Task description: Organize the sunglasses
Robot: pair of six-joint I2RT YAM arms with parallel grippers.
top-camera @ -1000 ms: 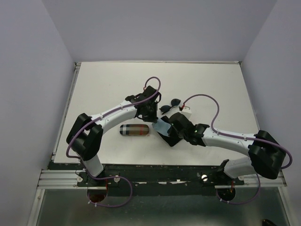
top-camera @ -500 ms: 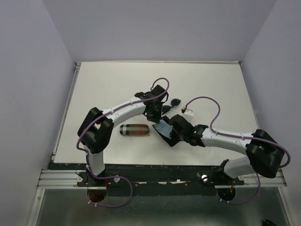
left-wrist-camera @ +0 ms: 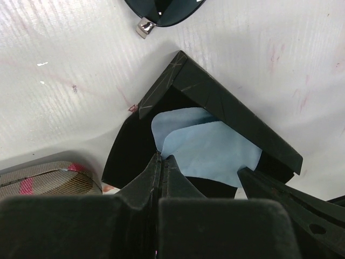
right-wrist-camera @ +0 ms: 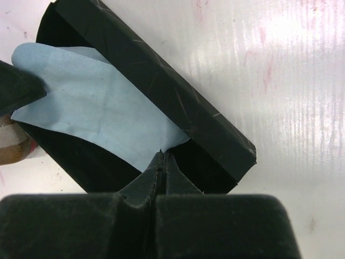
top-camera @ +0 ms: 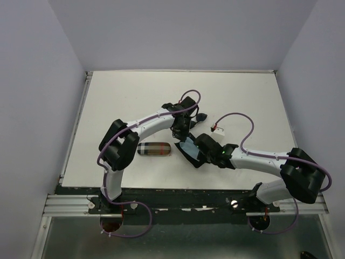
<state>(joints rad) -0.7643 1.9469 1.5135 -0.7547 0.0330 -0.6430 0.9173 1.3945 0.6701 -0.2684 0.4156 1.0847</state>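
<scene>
White tabletop (top-camera: 124, 102): black sunglasses (top-camera: 201, 116) lie just beyond open black case (left-wrist-camera: 226, 108), outside it. Shut tight: left gripper (left-wrist-camera: 160, 162), right gripper (right-wrist-camera: 161, 159), tips at blue cloth (right-wrist-camera: 97, 113) edge. Risk: opposed pulls drag case into sunglasses.
</scene>
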